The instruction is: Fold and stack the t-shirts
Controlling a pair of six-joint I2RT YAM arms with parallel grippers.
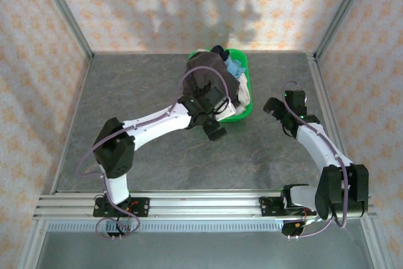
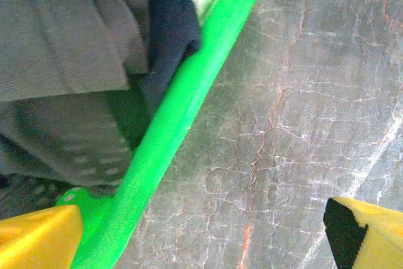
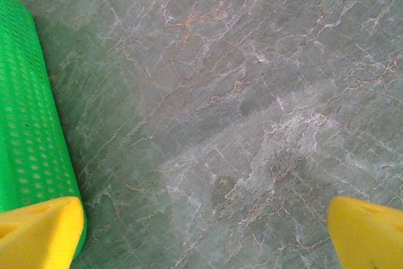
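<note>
Left gripper (image 2: 203,237) hovers spread wide at the basket's (image 1: 247,104) near rim, centre of the top view. Right gripper (image 3: 204,231) gapes too (empty, over bare table (image 1: 157,155)). Shirts (image 1: 211,74) lie heaped in the basket.

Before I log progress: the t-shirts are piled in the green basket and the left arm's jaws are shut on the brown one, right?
No: the left wrist view shows the left arm's jaws wide open astride the basket's rim. T-shirts are piled inside.
</note>
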